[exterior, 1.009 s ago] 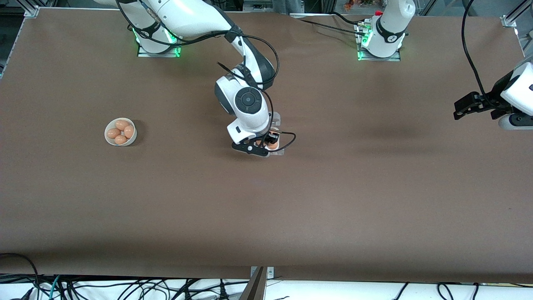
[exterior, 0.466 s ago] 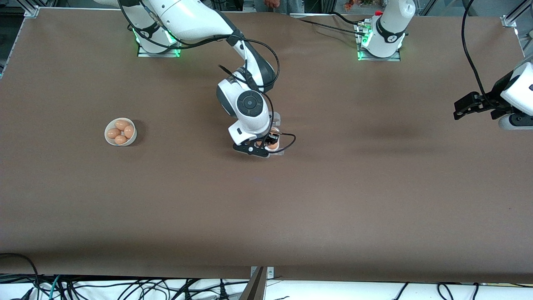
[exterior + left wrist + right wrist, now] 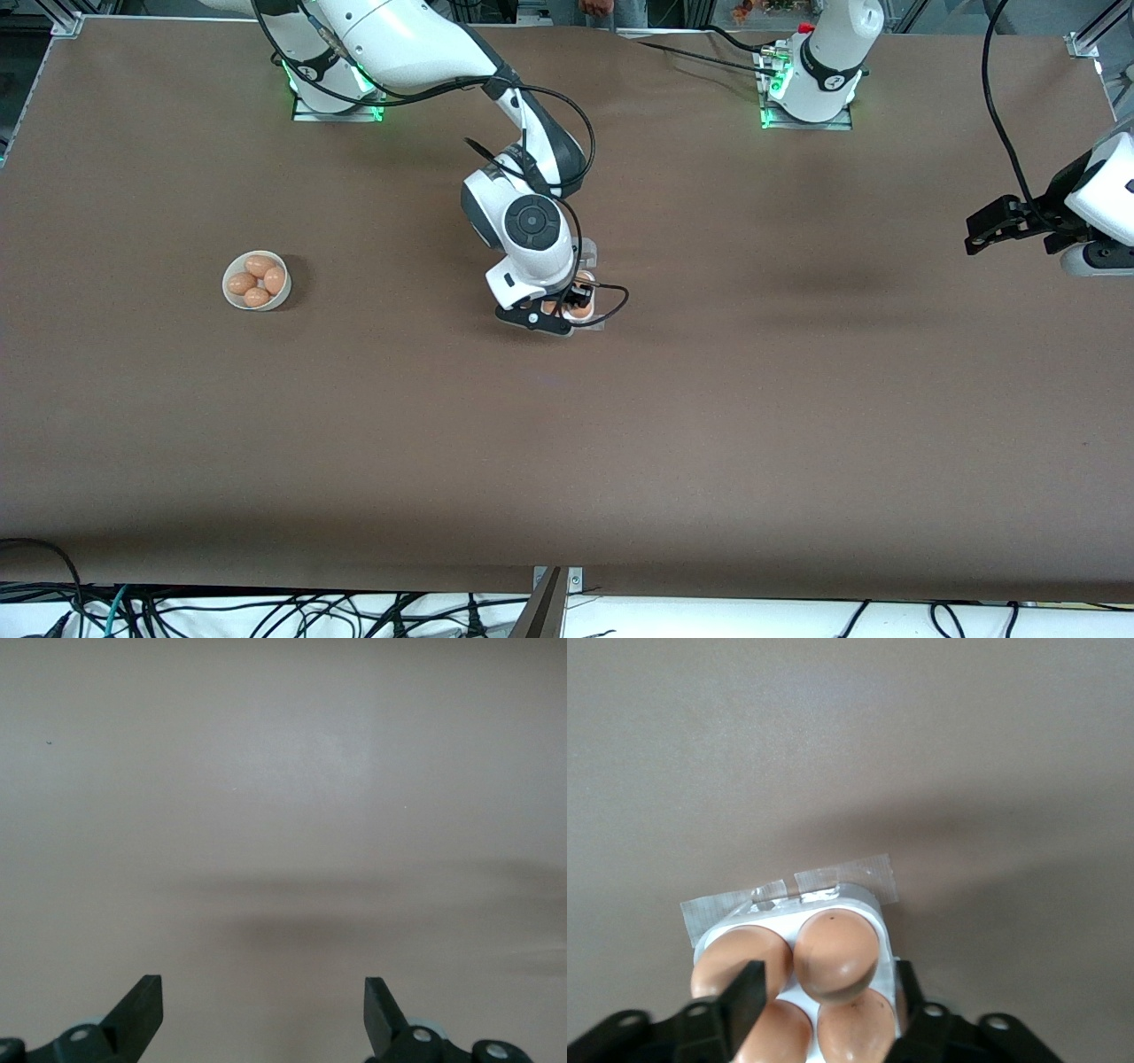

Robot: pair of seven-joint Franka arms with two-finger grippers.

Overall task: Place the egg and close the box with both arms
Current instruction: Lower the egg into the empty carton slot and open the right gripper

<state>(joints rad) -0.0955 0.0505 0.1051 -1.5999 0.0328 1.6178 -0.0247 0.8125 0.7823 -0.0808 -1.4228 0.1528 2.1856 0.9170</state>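
The box (image 3: 864,901) is a small white four-cell carton holding several brown eggs, its edge taped to the table. My right gripper (image 3: 828,979) is low over it, open, with a finger on either side of one egg (image 3: 837,952) that sits in a cell. Neither finger presses on it. In the front view the right gripper (image 3: 567,307) covers most of the box (image 3: 595,322). My left gripper (image 3: 979,232) waits open and empty over bare table at the left arm's end; the left wrist view shows its fingers (image 3: 142,1001) wide apart.
A round white bowl (image 3: 232,299) with several brown eggs (image 3: 257,282) stands toward the right arm's end of the table. Strips of clear tape (image 3: 842,877) hold the box's edge to the brown table.
The right arm's wrist has shifted very slightly over the box. The left arm has not moved.
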